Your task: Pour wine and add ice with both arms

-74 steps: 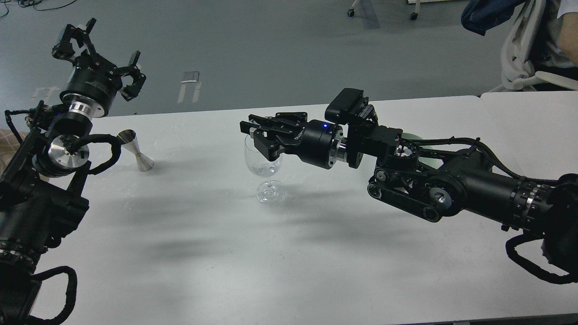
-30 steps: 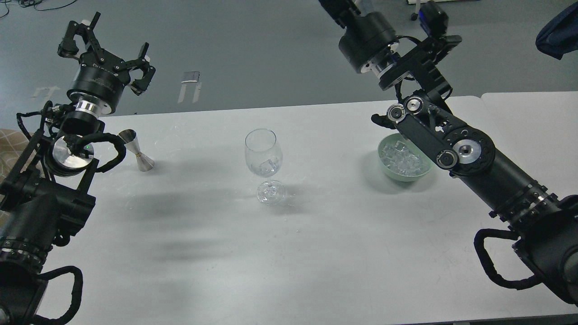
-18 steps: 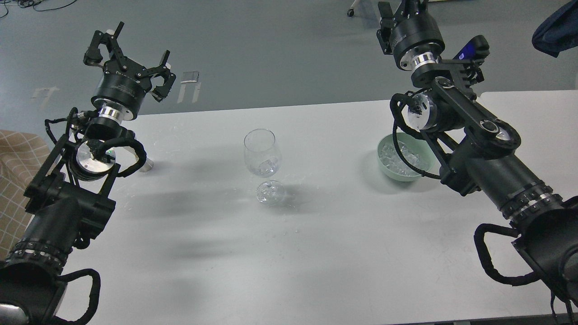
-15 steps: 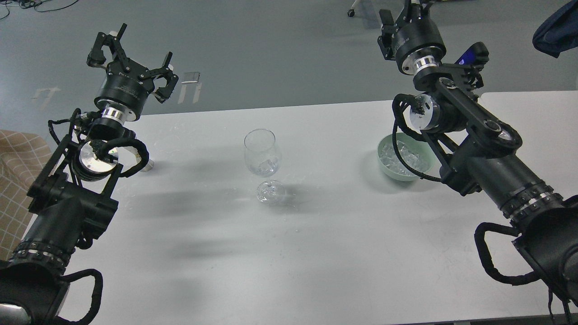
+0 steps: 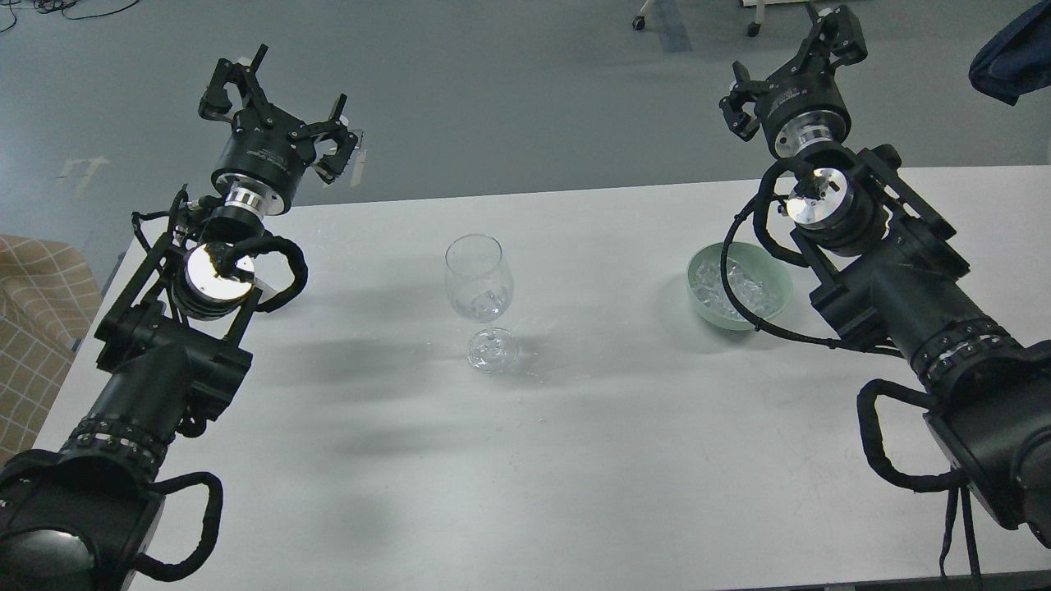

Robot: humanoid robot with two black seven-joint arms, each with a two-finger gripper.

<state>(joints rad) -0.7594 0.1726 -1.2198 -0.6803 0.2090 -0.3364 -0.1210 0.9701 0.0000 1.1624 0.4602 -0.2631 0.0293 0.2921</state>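
A clear stemmed wine glass (image 5: 479,283) stands upright at the table's middle. It holds an ice cube (image 5: 489,298) and a little clear wine at the bottom of the bowl. A pale green bowl (image 5: 780,279) with several ice cubes (image 5: 735,289) stands to the right, partly behind my right arm. My left gripper (image 5: 279,103) is open and empty, raised beyond the table's far left edge. My right gripper (image 5: 792,61) is open and empty, raised above and behind the bowl.
The white table (image 5: 525,460) ends at a far edge just behind the glass. A second table (image 5: 985,197) adjoins it on the right. A tan checked surface (image 5: 33,312) lies at the left. The metal jigger is hidden behind my left arm.
My right gripper left the glass rim, swung up and right, and now stands raised behind the bowl. My left arm shifted right and now covers the jigger. An ice cube lies in the glass.
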